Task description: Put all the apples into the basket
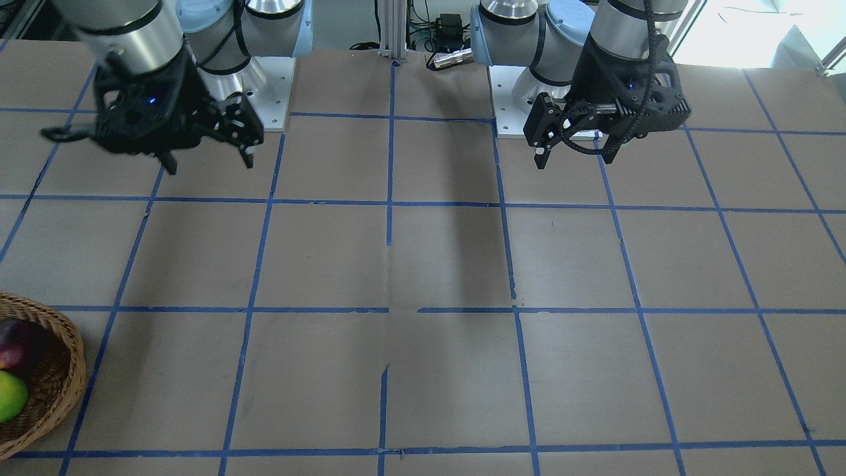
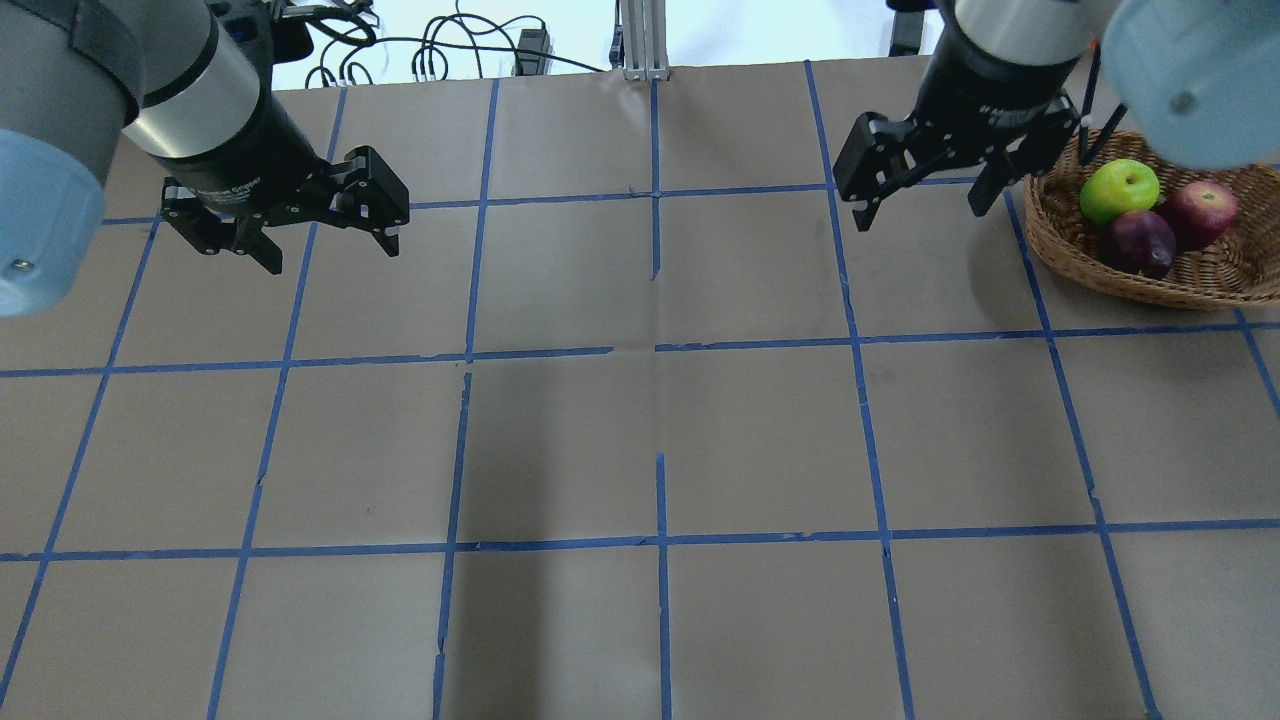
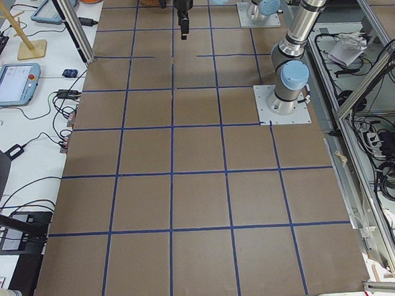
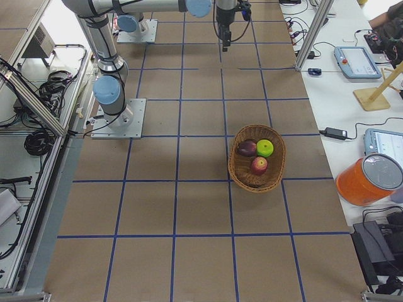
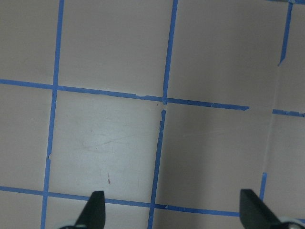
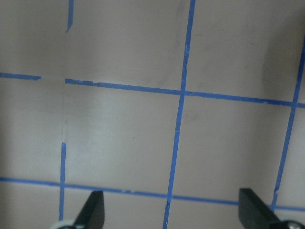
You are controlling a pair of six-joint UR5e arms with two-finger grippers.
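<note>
The wicker basket point(image 2: 1150, 285) stands at the table's far right and holds all three apples: yellow-green point(image 2: 1120, 190), dark purple point(image 2: 1140, 243) and red point(image 2: 1203, 213). In the front view the basket point(image 1: 63, 383) is cut off at the lower left, showing only the purple point(image 1: 20, 345) and green point(image 1: 10, 395) apples. The right-side view shows the basket point(image 4: 277, 157) with all three. My right gripper point(image 2: 920, 213) hangs open and empty above the table just left of the basket. My left gripper point(image 2: 330, 255) hangs open and empty at the far left. Both wrist views show bare table between open fingertips point(image 5: 95, 212) point(image 6: 95, 212).
The brown table point(image 2: 760, 440) carries a blue tape grid. Both arm bases point(image 1: 529, 99) stand at the robot's edge. An orange bucket point(image 4: 368, 179) and tablets sit on a side bench beyond the basket.
</note>
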